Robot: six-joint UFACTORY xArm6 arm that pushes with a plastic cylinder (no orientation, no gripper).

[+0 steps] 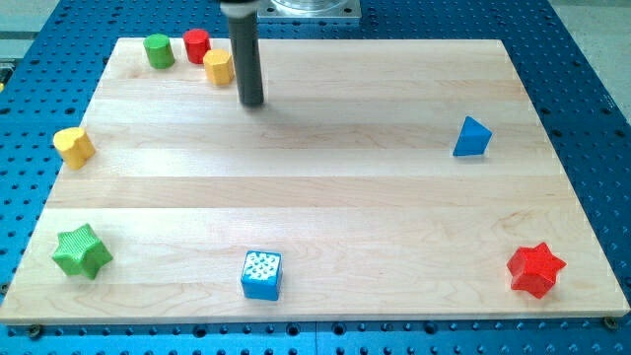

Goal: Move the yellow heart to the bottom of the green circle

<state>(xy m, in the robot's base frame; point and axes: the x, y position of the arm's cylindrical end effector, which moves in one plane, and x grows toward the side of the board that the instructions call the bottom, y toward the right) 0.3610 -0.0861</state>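
Note:
The yellow heart (74,146) lies near the board's left edge, about midway up the view. The green circle (158,50) stands at the top left of the board, well above and to the right of the heart. My tip (252,102) is at the end of the dark rod near the view's top, just right of a yellow hexagon block (218,67) and far to the right of the heart. It touches no block.
A red cylinder (197,44) stands between the green circle and the yellow hexagon. A green star (82,251) sits bottom left, a blue cube (261,274) bottom centre, a red star (535,268) bottom right, a blue triangle (471,137) at the right. The wooden board (325,187) lies on a blue perforated table.

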